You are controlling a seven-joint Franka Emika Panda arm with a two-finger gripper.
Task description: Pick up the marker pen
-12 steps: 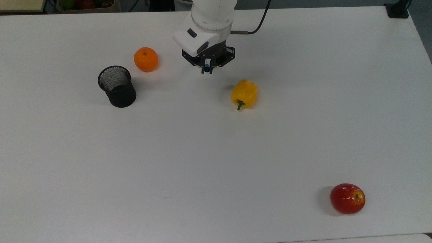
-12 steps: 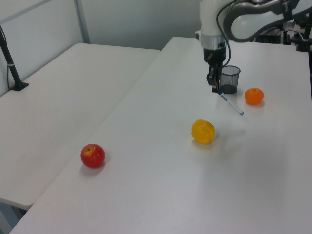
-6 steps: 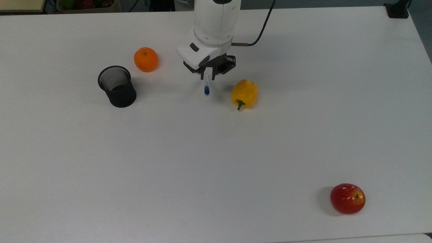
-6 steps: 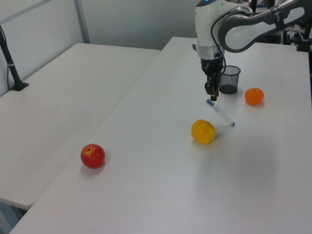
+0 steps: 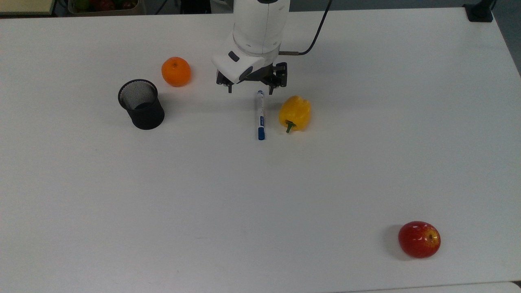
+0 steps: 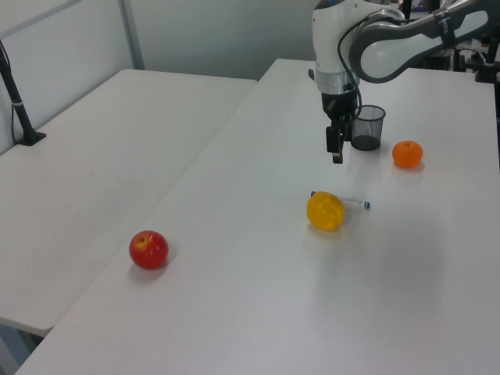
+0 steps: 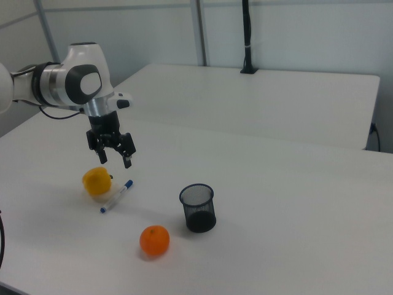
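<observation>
Lying loose on the table, the marker pen [image 5: 260, 115] has dropped out of the gripper [image 5: 251, 84], whose fingers now stand spread apart and empty above it.

Half a second ago the pen hung tilted from the closed fingers; now it rests flat on the white table [image 5: 260, 195], just beside the yellow pepper [image 5: 295, 113] on the top view's left, its far end almost under the raised gripper, so by my reading the take has been undone or the pen deliberately set down. The pen is a slim, smooth white stick with a blue cap, prone to rolling; the pepper is glossy and lobed with a green stem; the orange [image 5: 176, 71] is round and dimpled; the black mesh cup [image 5: 141, 104] stands upright; the apple [image 5: 419, 239] sits well apart, shiny red.
</observation>
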